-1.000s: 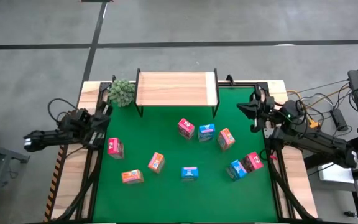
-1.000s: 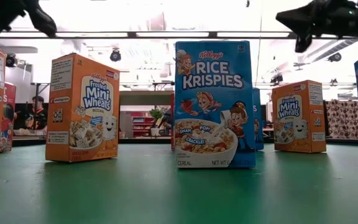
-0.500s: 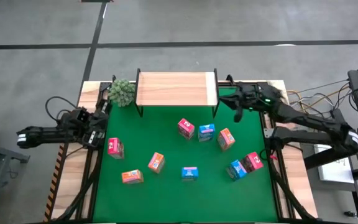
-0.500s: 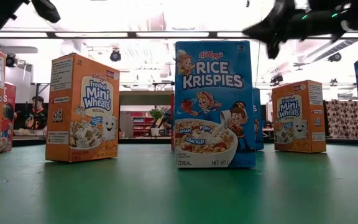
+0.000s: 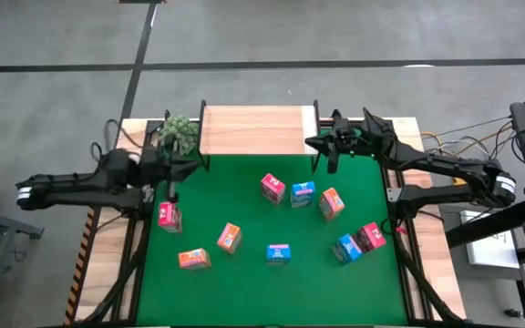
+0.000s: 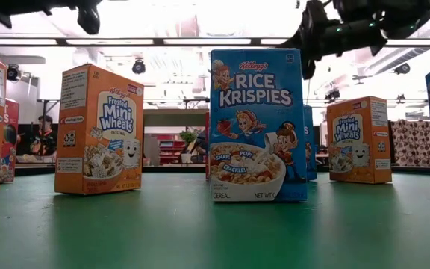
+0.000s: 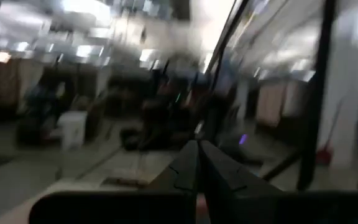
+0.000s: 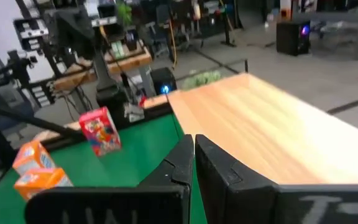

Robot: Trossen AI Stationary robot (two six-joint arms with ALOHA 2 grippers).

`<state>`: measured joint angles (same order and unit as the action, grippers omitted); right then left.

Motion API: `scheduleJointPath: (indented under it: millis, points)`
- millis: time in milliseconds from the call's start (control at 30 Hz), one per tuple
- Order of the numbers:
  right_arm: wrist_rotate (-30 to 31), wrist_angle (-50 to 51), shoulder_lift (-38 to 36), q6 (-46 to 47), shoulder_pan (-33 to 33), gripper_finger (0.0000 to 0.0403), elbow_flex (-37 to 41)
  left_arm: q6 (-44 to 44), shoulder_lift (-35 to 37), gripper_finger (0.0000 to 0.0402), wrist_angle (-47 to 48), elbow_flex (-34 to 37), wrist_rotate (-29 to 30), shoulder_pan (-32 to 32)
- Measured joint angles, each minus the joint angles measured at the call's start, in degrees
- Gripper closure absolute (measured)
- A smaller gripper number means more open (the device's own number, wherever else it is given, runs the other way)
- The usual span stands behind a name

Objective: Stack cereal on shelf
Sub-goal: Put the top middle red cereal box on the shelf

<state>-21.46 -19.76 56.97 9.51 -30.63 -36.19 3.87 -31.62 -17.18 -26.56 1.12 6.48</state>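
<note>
Shelf: the light wood shelf (image 5: pixel 258 130) stands on thin black legs at the far edge of the green mat (image 5: pixel 244 273); its top is bare.
Cereal: nine boxes are spread over the mat, none on the shelf.
Middle group: a pink-red box (image 5: pixel 273 188), a blue box (image 5: pixel 303 194) and an orange box (image 5: pixel 332 203) stand close together just in front of the shelf.
Right group: a blue box at the right (image 5: pixel 345 248) touches a pink-red box at the right (image 5: pixel 370 236) near the mat's right edge.
Near row: an orange box at the left (image 5: pixel 194 260), an orange box beside it (image 5: pixel 230 238) and a blue box in the middle (image 5: pixel 278 253) lie apart from one another.
Left side: a pink-red box at the left (image 5: pixel 169 215) stands alone by the mat's left edge.
Plant: a green plant (image 5: pixel 179 134) sits just beside the shelf's left end.
Left gripper: the left gripper (image 5: pixel 190 165) is clenched on nothing, above the mat's far left corner, between the plant and the pink-red box at the left.
Right gripper: the right gripper (image 5: pixel 315 144) is clenched and empty, raised by the shelf's right end; in its wrist view the fingers point along the shelf's front edge.
In the way: the shelf's black right leg (image 5: pixel 315 162) stands just beside the right gripper.
Surroundings: cables (image 5: pixel 463 146) and equipment lie on the floor to the right of the table.
</note>
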Motion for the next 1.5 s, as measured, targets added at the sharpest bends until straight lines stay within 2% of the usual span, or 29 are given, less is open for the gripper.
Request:
scheduleJointPath:
  millis: [133, 400, 633, 800, 1000, 1367, 1500]
  points:
    - [-2.57, -0.12, 0.7, -0.54, 0.0, 0.0394, -0.85, -3.7, -4.2, 0.0402, 10.91, -5.0, 3.44, 0.0]
    - [-9.04, 5.83, 0.82, -3.09, 2.77, 0.0394, -4.93, -6.27, -7.77, 0.0402, 11.09, -6.37, 6.45, 0.0]
    - [-7.75, 19.8, 2.37, -7.62, 8.32, 0.0394, -12.13, -6.61, -7.48, 0.0402, 11.25, -5.67, 7.42, 0.0]
    - [-2.52, 34.22, 5.42, -6.09, 9.62, 0.0394, -19.81, -9.0, -7.01, 0.0402, 11.21, -5.64, 7.48, 0.0]
    - [-1.68, 48.53, 11.8, -3.14, 9.64, 0.0394, -30.21, -13.18, -6.04, 0.0402, 10.94, -5.64, 7.53, 0.0]
    - [-0.91, 57.04, 24.01, 7.28, 13.37, 0.0394, -43.06, -15.53, -5.12, 0.0402, 13.5, -5.54, 7.54, 0.0]
    - [-0.96, 61.58, 27.31, 7.92, 15.91, 0.0394, -46.74, -15.41, -5.02, 0.0402, 14.47, -5.54, 7.53, 0.0]
